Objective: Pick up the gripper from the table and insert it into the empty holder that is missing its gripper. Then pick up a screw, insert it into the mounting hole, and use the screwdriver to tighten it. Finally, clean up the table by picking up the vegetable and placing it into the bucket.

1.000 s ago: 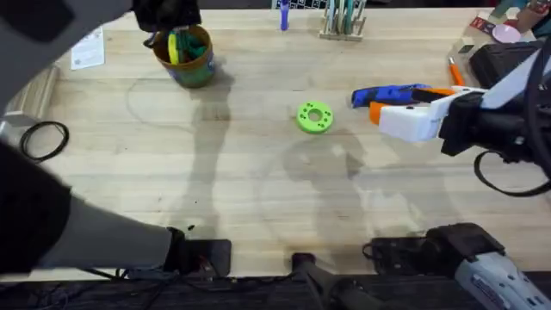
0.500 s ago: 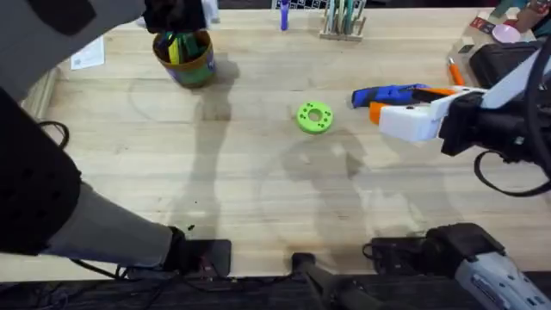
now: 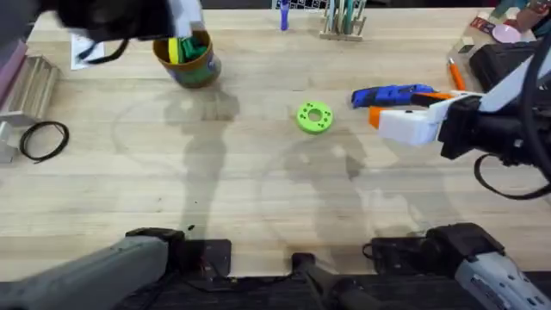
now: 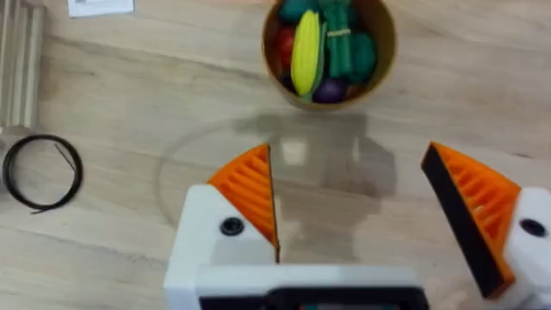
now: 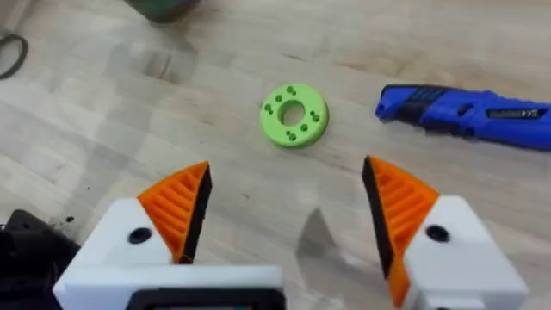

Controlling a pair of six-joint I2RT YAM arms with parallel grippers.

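The vegetable (image 4: 344, 43) already lies in the bucket (image 3: 187, 58), at the upper left of the overhead view. In the left wrist view the left gripper (image 4: 357, 220) hangs above the bucket, fingers spread wide and empty. The right gripper (image 5: 288, 215), equally wide and empty, waits at the right near the screwdriver (image 3: 389, 93). The desk (image 3: 258, 189) between lies bare for pulling back, except for a green ring.

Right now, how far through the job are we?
Cleanup looks done: a dark-green toy vegetable sits in the orange-rimmed round bucket. Nothing is in hand; the left pincer and right pincer are both open. The blue cylindrical screwdriver lies on the table; the pincer and screw steps cannot be judged.
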